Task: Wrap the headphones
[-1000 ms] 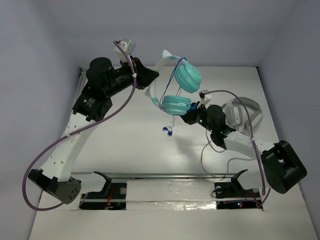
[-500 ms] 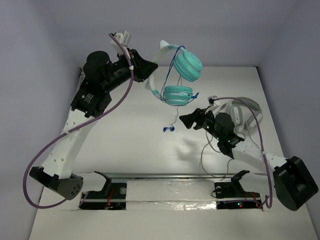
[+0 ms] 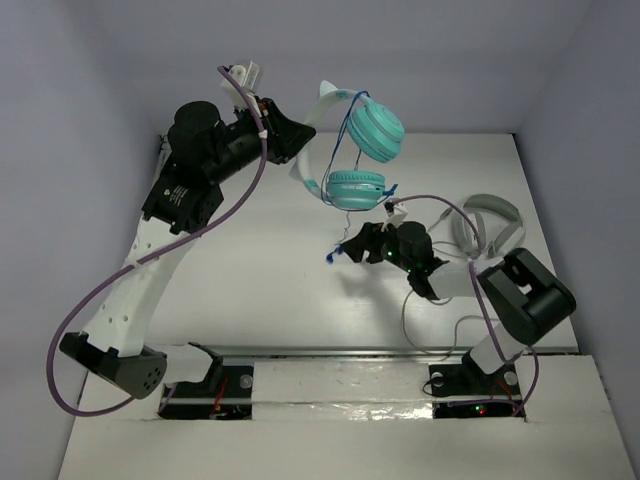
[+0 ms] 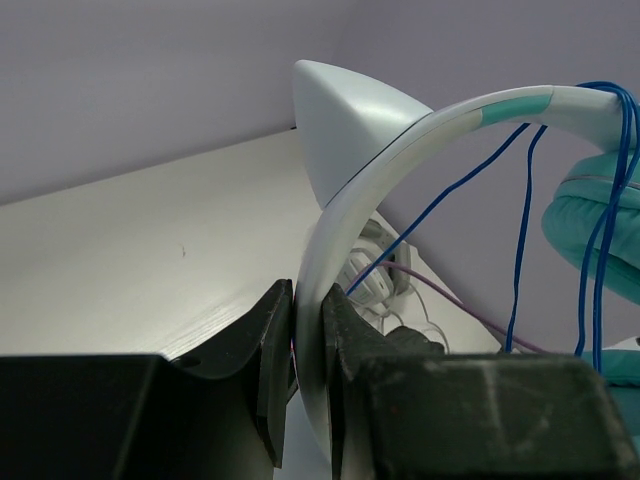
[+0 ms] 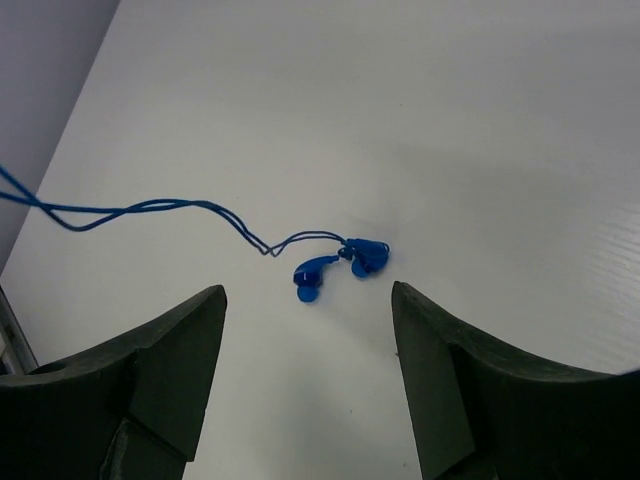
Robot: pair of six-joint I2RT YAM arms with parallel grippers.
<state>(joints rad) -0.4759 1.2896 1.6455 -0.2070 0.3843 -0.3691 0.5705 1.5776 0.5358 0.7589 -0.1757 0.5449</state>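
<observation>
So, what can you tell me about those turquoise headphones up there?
The headphones look small and plastic, with two round turquoise earcups and a white headband bearing a pointed bump. The left gripper pinches the headband, holding them aloft. Their thin blue cord loops over the band and dangles, its end just above the table.

**Second headset lying at the table's right**

A white table (image 3: 250,290) fills the view, closed in by pale lavender walls (image 3: 80,80). At about 3 o'clock on the tabletop lie larger grey-white headphones (image 3: 468,232), partly hidden. A thin grey cable (image 3: 404,318) loops from there toward 5 o'clock, near the front edge.
</observation>
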